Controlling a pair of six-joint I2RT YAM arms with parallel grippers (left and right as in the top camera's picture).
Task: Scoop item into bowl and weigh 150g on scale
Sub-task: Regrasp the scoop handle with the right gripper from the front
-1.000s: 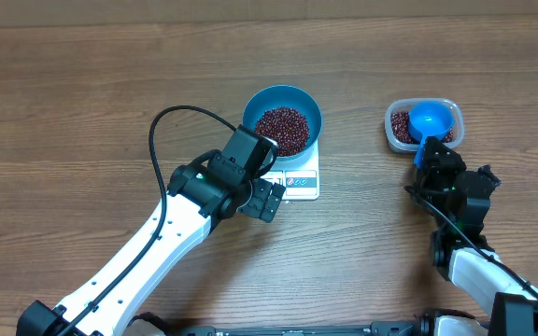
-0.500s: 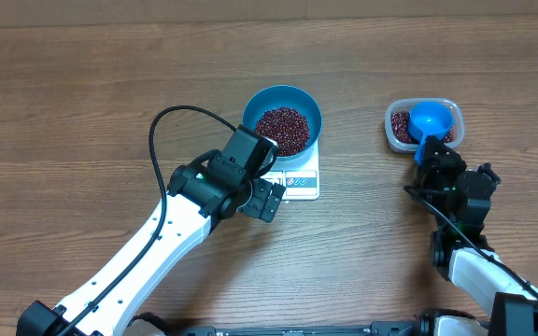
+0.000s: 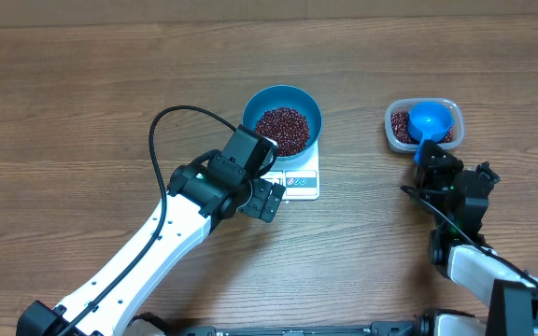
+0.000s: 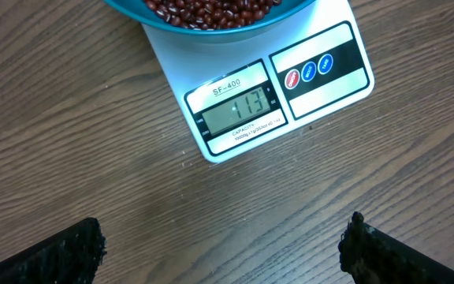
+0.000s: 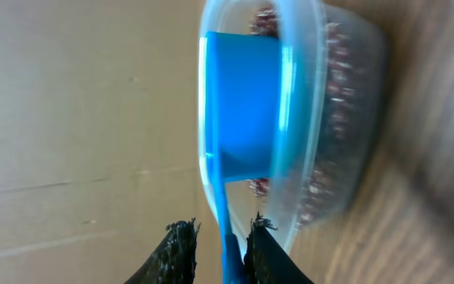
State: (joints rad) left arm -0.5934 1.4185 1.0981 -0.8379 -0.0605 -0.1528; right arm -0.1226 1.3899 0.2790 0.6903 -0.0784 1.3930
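The blue bowl (image 3: 251, 105) stands on the white scale (image 3: 303, 179) and holds a heap of red-brown beans (image 3: 282, 129). In the left wrist view the scale (image 4: 321, 95) has 113 on its display, with the bowl's edge (image 4: 211, 33) above it. My left gripper (image 3: 267, 200) hovers open over bare wood just in front of the scale, and its fingers (image 4: 223, 248) are wide apart. My right gripper (image 3: 434, 159) is at the handle of a blue scoop (image 3: 431, 119). Its jaws (image 5: 221, 237) stand narrow around the handle, one finger touching it and a gap at the other.
The scoop (image 5: 243, 102) rests in a clear plastic tub (image 3: 392, 136) at the right, with more beans (image 3: 401, 123) in it. A black cable (image 3: 171, 117) loops over the left arm. Bare wooden table lies all around.
My right gripper's jaws have drawn in around the scoop handle. The left arm, bowl, scale and scoop have not moved.
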